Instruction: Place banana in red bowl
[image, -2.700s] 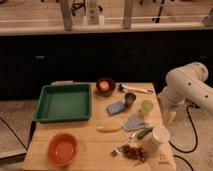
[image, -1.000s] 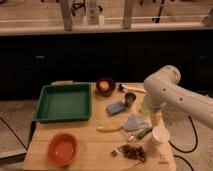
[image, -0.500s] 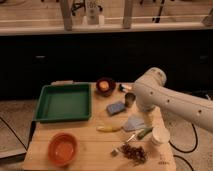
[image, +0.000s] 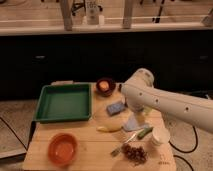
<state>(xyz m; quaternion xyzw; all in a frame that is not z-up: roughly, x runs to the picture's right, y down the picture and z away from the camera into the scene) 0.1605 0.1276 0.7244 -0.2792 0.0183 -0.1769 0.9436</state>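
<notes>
The banana (image: 109, 128) is a slim pale yellow fruit lying flat on the wooden table (image: 92, 161), near its middle. The red bowl (image: 63, 148) stands at the front left, round, shallow and with nothing in it. My white arm reaches in from the right. Its gripper (image: 134, 107) hangs at the arm's left end, above the table just right of a blue block, behind and to the right of the banana. It holds nothing and is open. The arm's bulk hides most of the gripper.
A green tray (image: 65, 102) fills the back left. Behind the centre sits a small maroon bowl (image: 105, 86) with yellow contents. A blue block (image: 115, 107), pale cloth (image: 131, 123), green vegetable (image: 145, 132), white cup (image: 160, 136) and brown pile (image: 134, 153) crowd the right side.
The arm has swung left from the table's right edge and now reaches over the table's middle. The banana and the bowls have not moved.
</notes>
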